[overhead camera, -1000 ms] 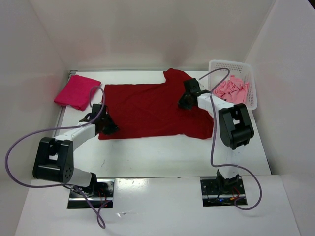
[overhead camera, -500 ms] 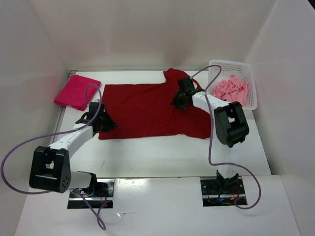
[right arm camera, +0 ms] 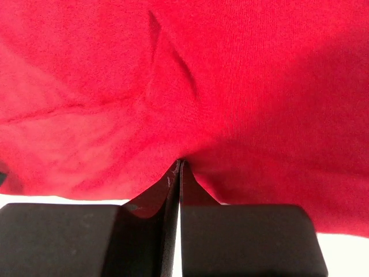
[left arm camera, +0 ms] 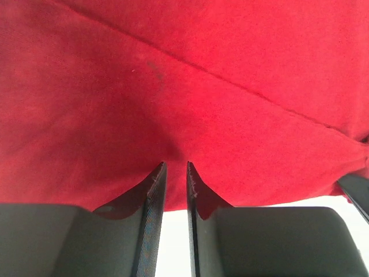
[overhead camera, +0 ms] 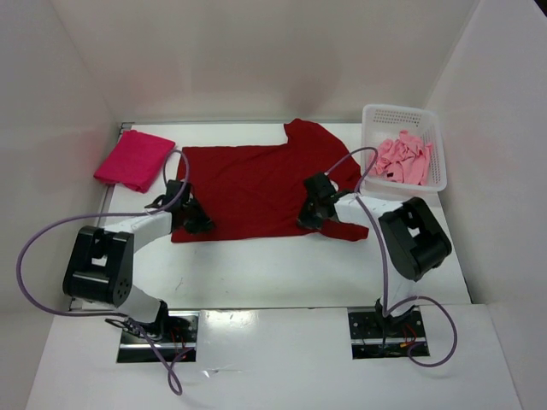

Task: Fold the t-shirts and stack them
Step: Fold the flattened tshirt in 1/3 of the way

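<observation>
Top external view: a dark red t-shirt (overhead camera: pixel 256 188) lies spread flat at the centre of the white table (overhead camera: pixel 256 265). A folded crimson-magenta t-shirt (overhead camera: pixel 134 160) sits at upper left. A crumpled light pink t-shirt (overhead camera: pixel 406 160) fills the white basket (overhead camera: pixel 397 190) at upper right. The left gripper (overhead camera: pixel 197 224) is at the dark shirt's lower left corner, and the right gripper (overhead camera: pixel 312 218) is near its lower right.

Left wrist view: the left gripper (left arm camera: pixel 174 167) is nearly closed, over the dark red t-shirt (left arm camera: pixel 202 86) near its edge.

Right wrist view: the right gripper (right arm camera: pixel 179 164) is fully closed, empty over the dark red t-shirt (right arm camera: pixel 230 69).
</observation>
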`<state>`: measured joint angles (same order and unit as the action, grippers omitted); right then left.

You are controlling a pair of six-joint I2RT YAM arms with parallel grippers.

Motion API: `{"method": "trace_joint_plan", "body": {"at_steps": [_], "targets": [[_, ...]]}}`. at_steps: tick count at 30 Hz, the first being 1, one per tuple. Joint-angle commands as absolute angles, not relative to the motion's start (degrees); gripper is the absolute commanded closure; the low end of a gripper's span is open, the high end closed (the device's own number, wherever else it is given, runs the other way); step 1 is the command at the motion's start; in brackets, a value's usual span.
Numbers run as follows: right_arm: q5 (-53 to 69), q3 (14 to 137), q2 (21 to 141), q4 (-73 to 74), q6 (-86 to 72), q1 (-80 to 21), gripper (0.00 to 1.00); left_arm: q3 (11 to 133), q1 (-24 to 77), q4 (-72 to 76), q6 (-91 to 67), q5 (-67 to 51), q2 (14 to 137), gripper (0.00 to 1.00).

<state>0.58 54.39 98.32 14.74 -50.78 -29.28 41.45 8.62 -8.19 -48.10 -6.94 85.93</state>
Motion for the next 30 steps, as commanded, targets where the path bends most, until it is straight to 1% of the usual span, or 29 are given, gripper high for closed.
{"method": "trace_joint_plan", "body": {"at_steps": [1,4,9,11,12,13,16,17,19,22,24,25,26,27,28,29,30], "targets": [[0.0,55.6,103.5,10.3,-51.9,-29.7,0.97,39.0,8.1,-6.0,-49.9,-11.0,90.0,0.73],[0.0,53.9,104.2,10.3,-52.7,-32.1,0.99,38.5,7.4,-10.1,-50.4,-11.5,88.4,0.73],[0.0,48.7,103.0,10.3,-57.1,-39.1,0.99,34.7,-1.5,-18.6,-47.0,-13.2,80.3,0.71],[0.0,45.2,101.2,10.3,-59.5,-40.8,0.99,34.1,-0.8,-19.5,-47.5,-14.0,77.4,0.71],[0.6,44.2,100.2,10.3,-60.0,-41.9,0.99,34.1,-0.8,-22.5,-48.5,-14.0,75.2,0.71],[0.6,42.2,99.0,11.8,-60.0,-41.9,0.99,34.6,-0.8,-23.5,-48.5,-11.9,73.9,0.7],[-0.8,38.3,91.1,15.8,-61.3,-42.7,0.99,37.2,-0.8,-28.3,-49.1,-9.4,69.4,0.69],[-0.8,37.2,86.0,16.7,-61.3,-42.7,0.99,38.0,-0.8,-29.7,-49.1,-9.4,68.6,0.67],[0.1,33.9,80.9,18.6,-62.6,-42.7,0.97,40.8,-0.8,-34.6,-49.1,-9.4,68.1,0.67],[3.7,30.1,72.6,19.9,-64.2,-42.7,0.92,41.3,-0.8,-36.4,-48.6,-10.6,67.1,0.67],[3.7,30.6,70.2,22.4,-64.8,-42.7,0.88,42.1,-1.3,-33.9,-47.4,-11.9,67.1,0.69],[3.1,32.7,69.5,23.0,-64.3,-42.7,0.85,43.1,-1.9,-32.6,-47.4,-11.9,67.1,0.71],[3.1,34.3,69.5,23.5,-62.7,-42.7,0.81,46.6,-1.9,-31.2,-46.5,-11.9,68.2,0.76],[3.1,36.5,69.5,24.5,-61.5,-41.9,0.75,49.0,-1.9,-27.5,-45.8,-12.5,70.4,0.77],[2.2,41.6,71.6,25.1,-60.4,-41.9,0.74,51.5,-1.9,-25.8,-44.3,-11.6,71.9,0.77],[1.7,44.4,72.9,25.7,-58.0,-41.9,0.74,54.0,-1.9,-24.2,-44.3,-10.2,73.5,0.79],[1.7,47.0,74.3,25.7,-56.7,-40.6,0.77,56.2,-1.9,-20.4,-43.8,-7.8,76.6,0.82]]}}
